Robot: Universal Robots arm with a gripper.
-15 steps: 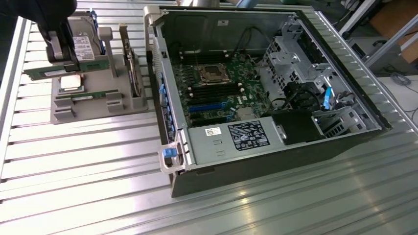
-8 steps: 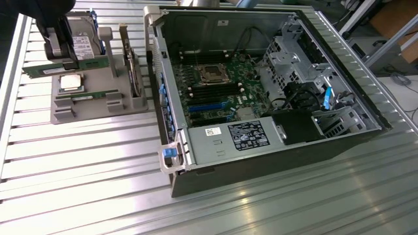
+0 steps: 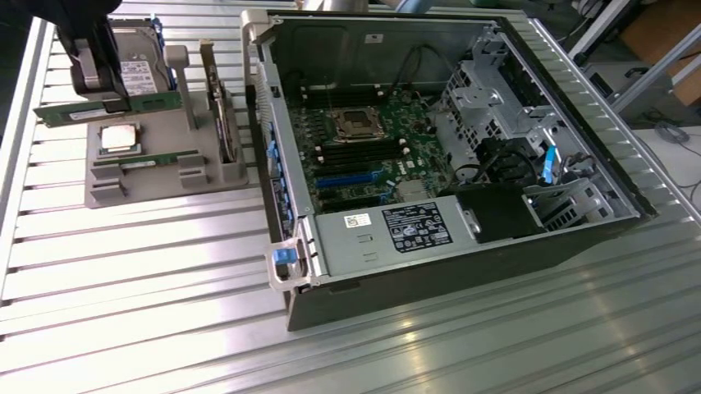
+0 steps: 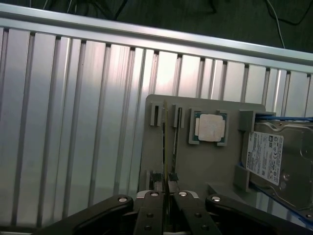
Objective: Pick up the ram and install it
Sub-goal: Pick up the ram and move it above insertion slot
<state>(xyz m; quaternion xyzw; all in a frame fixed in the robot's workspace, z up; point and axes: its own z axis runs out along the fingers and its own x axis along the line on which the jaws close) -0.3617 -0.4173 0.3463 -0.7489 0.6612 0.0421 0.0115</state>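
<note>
I have the jaws clamped mid-length on the ram (image 3: 61,114), upper left of the exterior frame, over the grey tray (image 3: 164,135). Its long axis runs roughly left-right. The motherboard (image 3: 367,156) lies off to the exterior view's right.

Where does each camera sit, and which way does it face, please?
Exterior view: off the arm, high above the ribbed table, looking obliquely down at the open computer case and grey holder; the black claw shows, shut on the ram.
Wrist view: on the wrist, looking down past the claw's fingers onto the holder; those fingers show.
Shared: claw, ram, holder, CPU, hard drive, table.
</note>
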